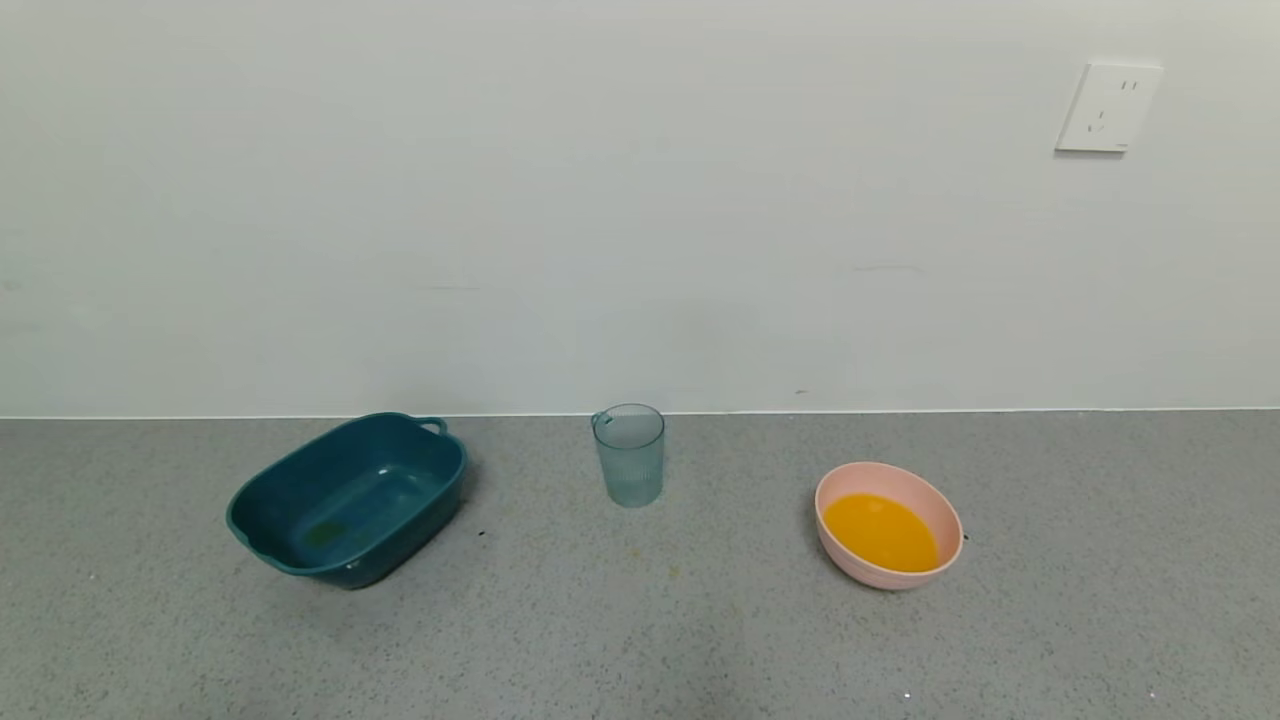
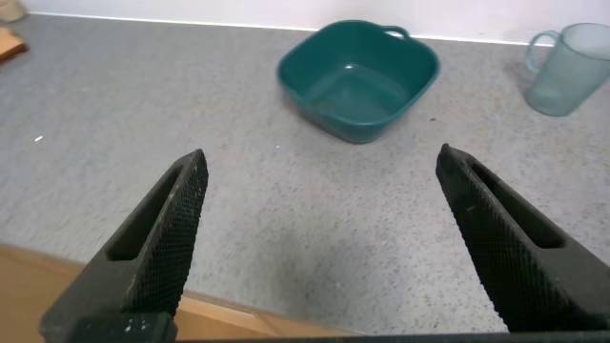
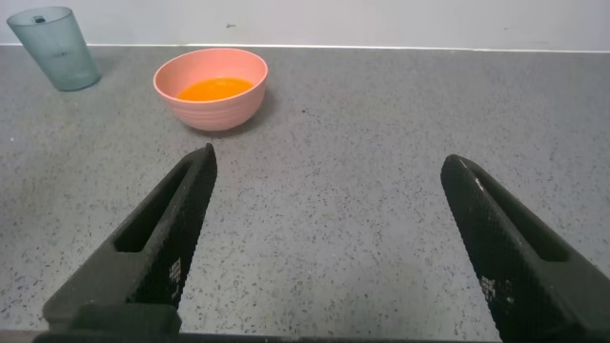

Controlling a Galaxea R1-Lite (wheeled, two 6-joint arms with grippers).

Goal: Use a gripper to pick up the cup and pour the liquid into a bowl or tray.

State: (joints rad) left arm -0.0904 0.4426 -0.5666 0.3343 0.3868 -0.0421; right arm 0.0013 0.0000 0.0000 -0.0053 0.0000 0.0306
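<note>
The pale blue-green ribbed cup (image 1: 629, 455) stands upright and looks empty near the wall at the middle of the grey counter; it also shows in the left wrist view (image 2: 566, 69) and the right wrist view (image 3: 56, 48). The pink bowl (image 1: 935, 510) to its right holds the orange liquid (image 1: 880, 531); the bowl (image 3: 214, 103) and liquid (image 3: 213, 89) show in the right wrist view too. Neither gripper shows in the head view. My left gripper (image 2: 322, 162) is open and empty, well above the counter's near edge. My right gripper (image 3: 329, 162) is open and empty, well short of the bowl.
A dark teal tub (image 1: 350, 497) with handles stands left of the cup, also in the left wrist view (image 2: 359, 76). A white wall with a socket (image 1: 1108, 107) backs the counter. A wooden edge (image 2: 57, 286) shows below the counter's front.
</note>
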